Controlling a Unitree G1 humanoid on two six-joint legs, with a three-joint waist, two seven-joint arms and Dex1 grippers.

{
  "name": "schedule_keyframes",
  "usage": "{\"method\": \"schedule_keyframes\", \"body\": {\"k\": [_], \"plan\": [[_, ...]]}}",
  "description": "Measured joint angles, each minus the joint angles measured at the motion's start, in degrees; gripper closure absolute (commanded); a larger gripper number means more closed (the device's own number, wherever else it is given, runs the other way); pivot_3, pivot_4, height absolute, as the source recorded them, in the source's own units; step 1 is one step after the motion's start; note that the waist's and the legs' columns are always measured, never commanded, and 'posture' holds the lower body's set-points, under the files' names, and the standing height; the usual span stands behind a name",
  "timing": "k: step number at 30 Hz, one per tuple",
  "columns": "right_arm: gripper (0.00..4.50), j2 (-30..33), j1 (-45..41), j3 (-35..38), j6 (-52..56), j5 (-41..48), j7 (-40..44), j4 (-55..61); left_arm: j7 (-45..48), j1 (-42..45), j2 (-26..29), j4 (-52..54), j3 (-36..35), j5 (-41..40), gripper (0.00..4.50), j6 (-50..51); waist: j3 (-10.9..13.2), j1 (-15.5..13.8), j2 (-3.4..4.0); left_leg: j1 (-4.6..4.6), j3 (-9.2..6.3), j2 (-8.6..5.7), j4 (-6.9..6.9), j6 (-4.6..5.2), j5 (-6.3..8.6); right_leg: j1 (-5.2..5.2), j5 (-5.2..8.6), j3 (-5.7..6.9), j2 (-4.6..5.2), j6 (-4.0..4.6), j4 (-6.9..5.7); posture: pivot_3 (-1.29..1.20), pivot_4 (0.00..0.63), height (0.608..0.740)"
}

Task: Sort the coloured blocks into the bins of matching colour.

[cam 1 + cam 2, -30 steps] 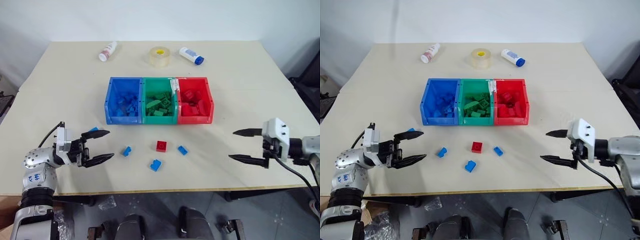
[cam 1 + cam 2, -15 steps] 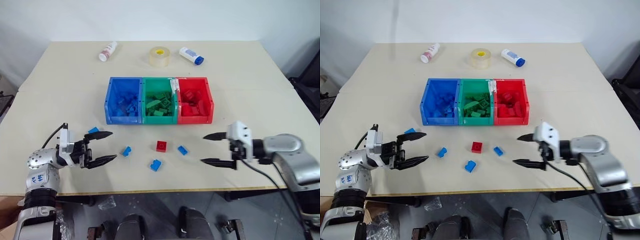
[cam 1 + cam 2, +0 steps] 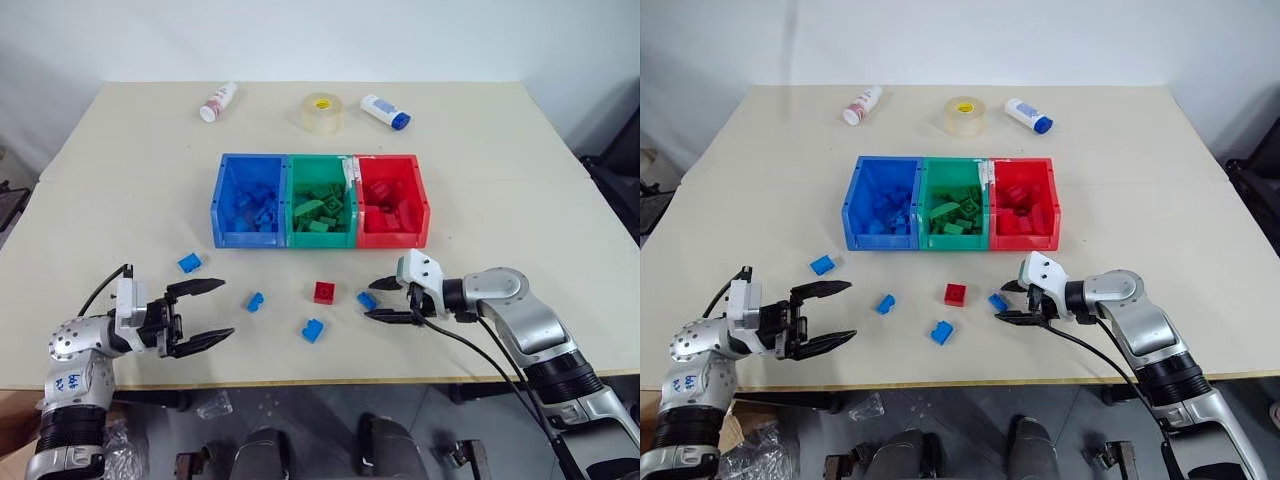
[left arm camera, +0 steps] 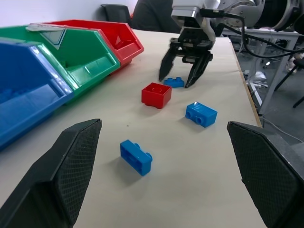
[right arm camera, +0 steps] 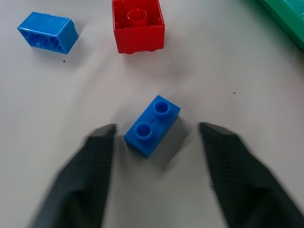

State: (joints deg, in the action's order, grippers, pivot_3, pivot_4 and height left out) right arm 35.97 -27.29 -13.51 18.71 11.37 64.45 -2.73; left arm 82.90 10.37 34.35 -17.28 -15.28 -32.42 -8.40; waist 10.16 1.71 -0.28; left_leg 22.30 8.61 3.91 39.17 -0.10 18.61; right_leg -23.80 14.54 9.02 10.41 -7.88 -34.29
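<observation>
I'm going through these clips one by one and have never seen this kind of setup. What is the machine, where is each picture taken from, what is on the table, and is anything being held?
It is a humanoid robot with two arms, each ending in a two-fingered black gripper. The two wide pictures come from cameras in its head, looking down at the table. The two close-ups come from cameras on its wrists.

On the table stand three joined bins, blue, green and red, already holding blocks. In front of them lie four blue blocks and a red block. At the far edge are two white bottles and a tape roll.

The right gripper straddles one blue block, fingers not yet touching it. The left gripper is open and empty.
</observation>
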Motion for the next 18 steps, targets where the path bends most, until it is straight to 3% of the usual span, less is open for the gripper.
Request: {"method": "schedule_keyframes", "body": {"k": [4,14,18], "plan": [[4.05,-0.61,0.0,0.0,-0.13,-0.56,-0.18,0.01,-0.56,-0.02,0.0,1.08,0.0,-0.18,0.0,0.23,0.0,0.0,0.0,0.0,0.0,0.0,0.0,0.0,0.0,0.0,0.0,0.0,0.0,0.0,0.0,0.0,0.15,0.74],[4.08,-2.38,-1.07,0.27,0.18,-0.44,-0.98,0.65,-0.8,0.64,0.0,0.9,0.04,-0.21,0.0,0.44,0.0,0.04,0.0,0.0,0.0,0.0,0.0,0.0,0.0,0.0,0.0,0.0,0.0,0.0,0.0,0.0,0.15,0.74],[4.08,-5.65,-7.16,1.58,0.32,0.9,-2.84,0.15,-0.79,1.79,-0.03,0.63,0.14,-0.21,0.0,0.54,0.0,0.25,0.0,-0.01,0.01,0.01,0.0,-0.01,0.0,-0.02,0.0,-0.01,-0.01,0.0,-0.05,0.0,0.15,0.74]]}}
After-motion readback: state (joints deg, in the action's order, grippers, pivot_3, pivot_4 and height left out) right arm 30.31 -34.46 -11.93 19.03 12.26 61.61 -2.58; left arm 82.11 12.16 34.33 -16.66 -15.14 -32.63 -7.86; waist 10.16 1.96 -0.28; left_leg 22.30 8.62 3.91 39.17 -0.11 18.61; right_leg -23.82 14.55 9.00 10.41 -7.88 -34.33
